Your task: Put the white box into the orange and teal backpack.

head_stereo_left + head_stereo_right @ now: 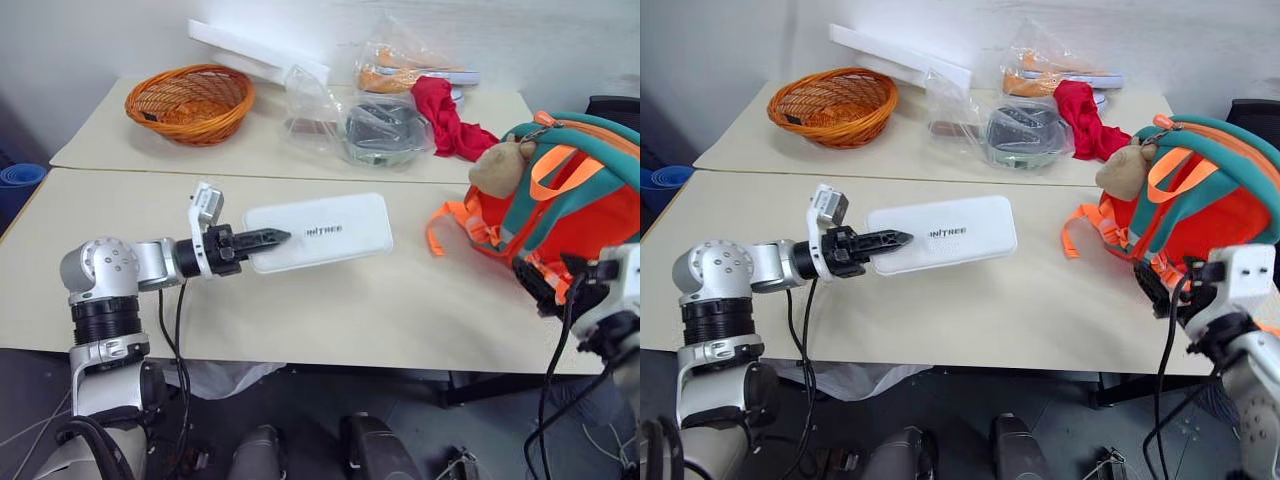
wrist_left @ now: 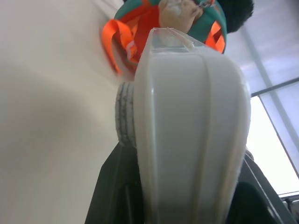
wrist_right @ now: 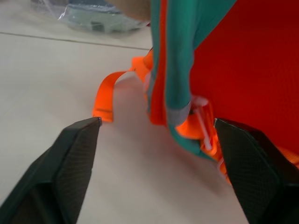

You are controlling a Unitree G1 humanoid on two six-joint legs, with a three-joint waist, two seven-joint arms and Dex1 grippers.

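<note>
Left pincer (image 1: 268, 238) pinches the white box (image 1: 325, 232) endwise, long axis aimed at the backpack (image 1: 560, 195); right pincer (image 3: 156, 154) spread beside it.

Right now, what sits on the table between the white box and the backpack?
Nothing: in the left eye view, bare tabletop separates the white box, clamped by the left gripper, from the backpack; only its orange strap trails there.

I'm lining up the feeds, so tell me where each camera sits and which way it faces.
Head views: look down over the table; both arms show.
Left wrist view: along the left pincer clamped on the white box, toward the backpack.
Right wrist view: between the open right pincer fingers, at the backpack's side.
All share the backpack.
</note>
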